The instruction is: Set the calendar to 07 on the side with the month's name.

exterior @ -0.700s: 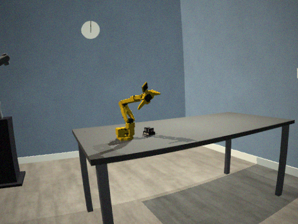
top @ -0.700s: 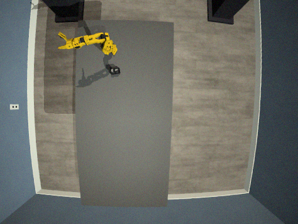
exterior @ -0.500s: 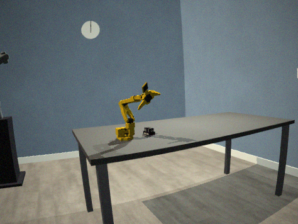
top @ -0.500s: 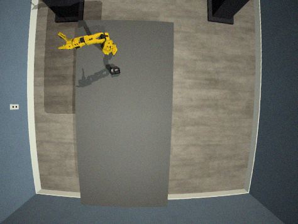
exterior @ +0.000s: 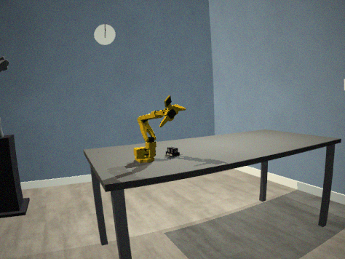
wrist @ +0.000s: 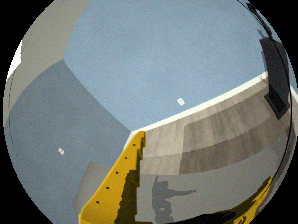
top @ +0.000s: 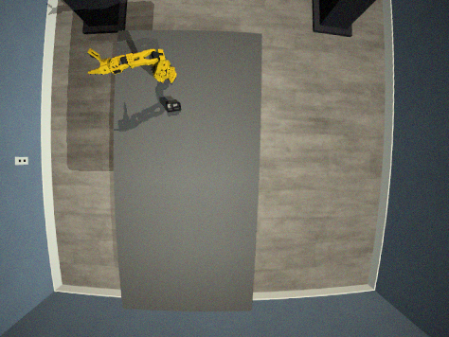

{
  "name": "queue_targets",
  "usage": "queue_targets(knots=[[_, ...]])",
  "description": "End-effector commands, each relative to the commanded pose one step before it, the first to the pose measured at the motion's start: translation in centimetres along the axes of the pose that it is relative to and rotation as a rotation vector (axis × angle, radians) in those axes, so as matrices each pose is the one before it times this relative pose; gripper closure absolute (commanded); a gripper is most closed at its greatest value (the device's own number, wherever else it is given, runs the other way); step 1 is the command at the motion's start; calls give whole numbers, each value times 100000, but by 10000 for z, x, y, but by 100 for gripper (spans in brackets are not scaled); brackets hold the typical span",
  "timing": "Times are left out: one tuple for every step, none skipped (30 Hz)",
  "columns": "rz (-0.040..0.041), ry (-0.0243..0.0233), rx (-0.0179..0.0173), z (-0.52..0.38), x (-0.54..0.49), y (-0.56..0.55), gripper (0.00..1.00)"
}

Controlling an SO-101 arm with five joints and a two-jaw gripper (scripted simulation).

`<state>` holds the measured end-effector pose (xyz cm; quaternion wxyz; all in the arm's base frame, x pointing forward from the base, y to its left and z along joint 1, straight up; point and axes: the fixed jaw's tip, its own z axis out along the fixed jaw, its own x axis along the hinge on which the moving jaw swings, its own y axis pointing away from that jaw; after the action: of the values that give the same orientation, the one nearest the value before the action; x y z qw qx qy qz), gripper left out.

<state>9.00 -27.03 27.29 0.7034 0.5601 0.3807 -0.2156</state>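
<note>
The calendar (top: 172, 106) (exterior: 172, 153) is a small dark block on the grey table (top: 189, 213) (exterior: 233, 145), close to the arm's base. It seems to hold two dark cubes with light marks on top. It is too small to read the digits or the month's name, or to tell whether the cubes are flat. My gripper (top: 90, 62) (exterior: 173, 117) (wrist: 206, 156) is wide open and empty. It hangs high, out past the table's long edge in the top view, well away from the calendar. The calendar is not in the wrist view.
The yellow arm's base (top: 166, 73) (exterior: 144, 154) stands on the table near one end, beside the calendar. The arm's shadow falls over the table around the calendar. Dark cabinets (top: 333, 19) (exterior: 9, 174) stand on the floor away from the table.
</note>
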Motion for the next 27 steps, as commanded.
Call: queue_targets(knots=[[96,-2051,-1638,-3164,-5679,4449,2],[0,-873,-704,-1501,-2319,1871,4],[0,-1125,-902,-1942,-2985,2394,6],[0,-1367,-1103,-2368,-3635,2923,8],[0,-1608,-1291,-2787,-4256,3425,11],[0,-1822,-1464,-3177,-4832,3889,14],[0,-2014,-1621,-3514,-5338,4292,17],[0,-2177,-1750,-3808,-5764,4635,21],[0,-2300,-1850,-4030,-6087,4895,24],[0,-2384,-1920,-4181,-6307,5074,28],[0,-2428,-1951,-4258,-6424,5167,33],[0,0,0,0,0,0,33],[0,0,0,0,0,0,33],[0,-2428,-1954,-4259,-6418,5163,37],[0,-2384,-1916,-4182,-6314,5077,41],[0,-2300,-1850,-4032,-6083,4891,44],[0,-2177,-1750,-3802,-5759,4635,48],[0,-2014,-1621,-3518,-5339,4293,51],[0,-1825,-1467,-3172,-4832,3883,54],[0,-1605,-1291,-2791,-4263,3429,57],[0,-1370,-1100,-2370,-3633,2921,59],[0,-1122,-905,-1934,-2981,2396,61],[0,-873,-701,-1503,-2324,1872,63],[0,-635,-512,-1092,-1684,1355,64],[0,-415,-333,-707,-1106,888,64],[0,-229,-185,-391,-613,492,65],[0,-91,-72,-155,-243,197,65]])
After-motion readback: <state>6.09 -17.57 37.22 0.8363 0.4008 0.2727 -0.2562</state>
